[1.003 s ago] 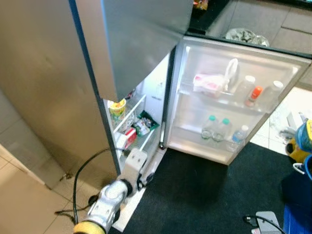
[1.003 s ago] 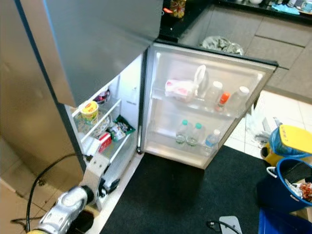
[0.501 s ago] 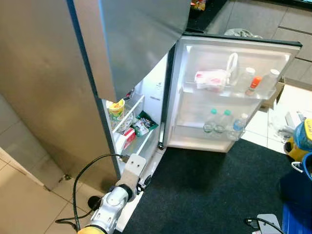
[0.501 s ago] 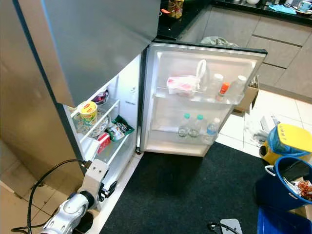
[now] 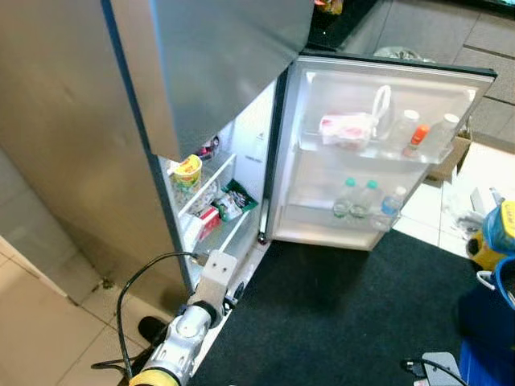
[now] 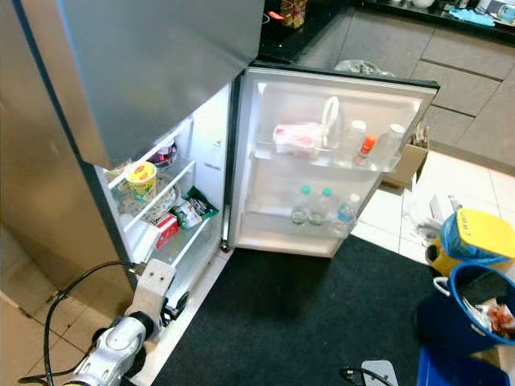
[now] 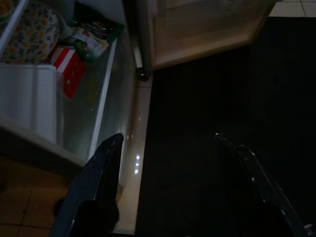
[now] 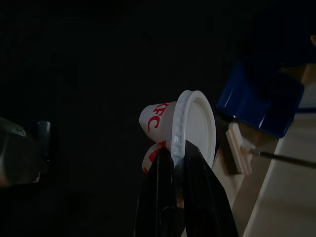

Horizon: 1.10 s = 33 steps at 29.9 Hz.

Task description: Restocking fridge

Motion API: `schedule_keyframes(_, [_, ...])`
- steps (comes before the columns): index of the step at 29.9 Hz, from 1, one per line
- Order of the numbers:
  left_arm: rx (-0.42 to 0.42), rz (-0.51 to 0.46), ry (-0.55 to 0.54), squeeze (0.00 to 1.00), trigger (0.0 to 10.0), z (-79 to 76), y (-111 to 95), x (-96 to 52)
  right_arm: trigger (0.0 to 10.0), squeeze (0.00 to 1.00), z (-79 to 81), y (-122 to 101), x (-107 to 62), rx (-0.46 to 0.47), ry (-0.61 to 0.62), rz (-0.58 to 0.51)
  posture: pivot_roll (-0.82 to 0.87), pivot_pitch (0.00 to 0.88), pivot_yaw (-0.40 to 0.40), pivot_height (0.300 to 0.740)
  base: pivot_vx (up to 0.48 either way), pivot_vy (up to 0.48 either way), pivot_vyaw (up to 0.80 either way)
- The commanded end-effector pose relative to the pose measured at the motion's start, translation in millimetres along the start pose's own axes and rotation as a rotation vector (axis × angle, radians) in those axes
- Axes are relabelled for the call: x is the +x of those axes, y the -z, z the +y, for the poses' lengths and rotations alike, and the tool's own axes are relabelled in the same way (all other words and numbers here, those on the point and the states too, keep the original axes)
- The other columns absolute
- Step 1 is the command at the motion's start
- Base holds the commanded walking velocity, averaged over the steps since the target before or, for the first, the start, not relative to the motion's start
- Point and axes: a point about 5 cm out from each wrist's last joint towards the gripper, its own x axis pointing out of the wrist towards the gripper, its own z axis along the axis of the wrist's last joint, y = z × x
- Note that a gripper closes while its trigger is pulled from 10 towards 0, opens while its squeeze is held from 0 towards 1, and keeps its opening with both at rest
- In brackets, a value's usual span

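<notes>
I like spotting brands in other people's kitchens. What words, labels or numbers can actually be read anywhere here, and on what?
"KFC", in red letters, on the white lidded cup that the right gripper holds by its rim.
Yellow noodle cup on the fridge shelf: print too blurred to read.
Red carton and green packet on the lower shelf: too small to read.
Sticker on the fridge's inner wall: unreadable.
Bottles in the door: labels too small.
</notes>
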Motion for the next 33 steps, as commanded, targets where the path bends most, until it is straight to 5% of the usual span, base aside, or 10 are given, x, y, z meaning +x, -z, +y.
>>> schedule_keyframes(1, [0.003, -0.009, 0.006, 0.00, 10.0, -4.6, -3, 3.0, 10.0, 0.00, -2.5, 0, -0.3, 0.012, 0.008, -0.010, 0.00, 0.007, -0.074, 0.740, 0.000, -0.379, 0.00])
schedule_keyframes(23, [-0.012, 0.006, -0.053, 0.00, 10.0, 7.9, -4, 6.2, 10.0, 0.00, 0.1, -2, 0.2, 0.031, 0.001, -0.012, 0.00, 0.011, -0.065, 0.740, 0.000, -0.271, 0.00])
schedule_keyframes(27, [0.007, 0.109, -0.126, 0.00, 10.0, 18.5, 14, 0.8, 10.0, 0.00, 0.5, -2, 0.3, 0.032, -0.001, -0.011, 0.00, 0.013, -0.062, 0.740, 0.000, 0.000, 0.00])
schedule_keyframes(29, [-0.016, 0.255, -0.240, 0.00, 10.0, 33.2, 38, -9.9, 10.0, 0.00, 1.0, -2, 0.2, 0.034, -0.002, -0.011, 0.00, 0.017, -0.056, 0.740, 0.000, 0.000, 0.00])
schedule_keyframes(31, [0.018, 0.478, -0.358, 0.00, 10.0, 50.0, 73, -32.0, 10.0, 0.00, 1.0, -2, 0.2, 0.036, -0.002, -0.011, 0.00, 0.022, -0.053, 0.740, 0.000, 0.000, 0.00])
schedule_keyframes(33, [0.176, 0.596, -0.399, 0.00, 10.0, 68.2, 98, -59.2, 10.0, 0.00, 1.7, -1, 0.1, 0.037, -0.005, -0.008, 0.00, 0.026, -0.050, 0.740, 0.000, 0.000, 0.00])
